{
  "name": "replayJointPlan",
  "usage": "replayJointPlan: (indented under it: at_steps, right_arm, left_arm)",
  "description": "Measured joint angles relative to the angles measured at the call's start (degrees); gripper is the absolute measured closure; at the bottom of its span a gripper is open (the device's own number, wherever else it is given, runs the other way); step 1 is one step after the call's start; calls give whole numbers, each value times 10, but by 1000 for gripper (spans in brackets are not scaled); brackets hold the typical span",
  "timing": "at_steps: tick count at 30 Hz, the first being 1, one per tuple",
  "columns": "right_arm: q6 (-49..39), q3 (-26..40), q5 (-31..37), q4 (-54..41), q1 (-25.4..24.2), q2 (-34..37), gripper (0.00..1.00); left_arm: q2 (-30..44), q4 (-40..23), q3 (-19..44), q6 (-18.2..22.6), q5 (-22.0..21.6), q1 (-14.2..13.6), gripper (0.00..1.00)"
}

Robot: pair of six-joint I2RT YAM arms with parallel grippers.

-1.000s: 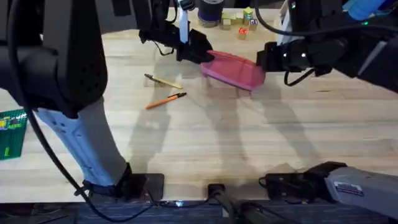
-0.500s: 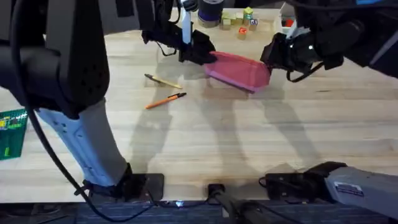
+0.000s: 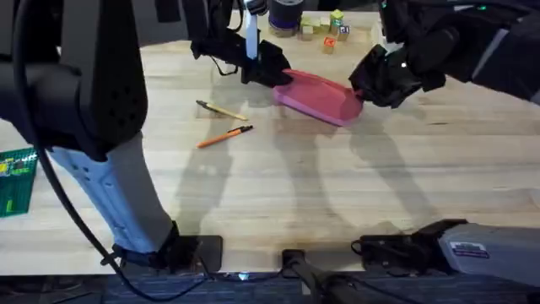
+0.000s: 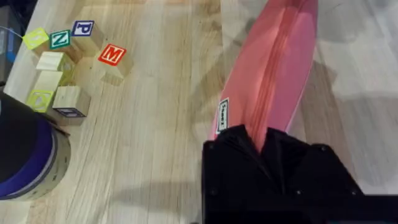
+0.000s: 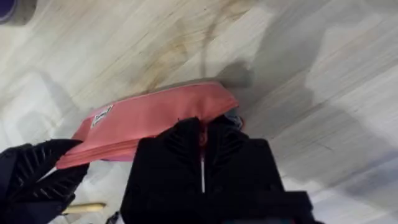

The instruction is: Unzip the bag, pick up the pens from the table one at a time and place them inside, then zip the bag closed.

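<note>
The pink bag [image 3: 319, 97] is held up above the table [image 3: 337, 186] at the back, between both grippers. My left gripper [image 3: 272, 69] is shut on its left end, and in the left wrist view the black fingers [image 4: 236, 155] pinch the bag [image 4: 280, 68] where its zipper line ends. My right gripper [image 3: 369, 83] is at the right end; in the right wrist view this gripper [image 5: 202, 134] is shut on the bag [image 5: 149, 115]. The zipper looks closed. The tan pen [image 3: 221, 110] and the orange pen [image 3: 225, 136] lie left of the bag.
Lettered wooden blocks [image 3: 325, 32] and a dark purple-banded cylinder [image 3: 287, 17] stand behind the bag; the blocks [image 4: 62, 68] are close to my left gripper. A green object [image 3: 15, 177] lies at the left edge. Bare table stretches in front.
My right gripper has turned while staying shut at the bag's right end. The bag shifted slightly right, then back. The left gripper and both pens stayed put.
</note>
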Motion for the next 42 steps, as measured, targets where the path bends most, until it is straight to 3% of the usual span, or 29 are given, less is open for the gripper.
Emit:
replayJointPlan:
  at_steps: [20, 35, 42]
  right_arm:
    - [23, 59, 3, -39, 1, 12, 970]
    - [21, 69, 25, 13, 23, 27, 970]
    - [-8, 120, 22, 4, 23, 34, 970]
  left_arm:
    - [0, 0, 0, 0, -1, 5, 959]
    - [0, 0, 0, 0, -9, 17, 959]
    - [0, 1, 0, 0, -10, 19, 958]
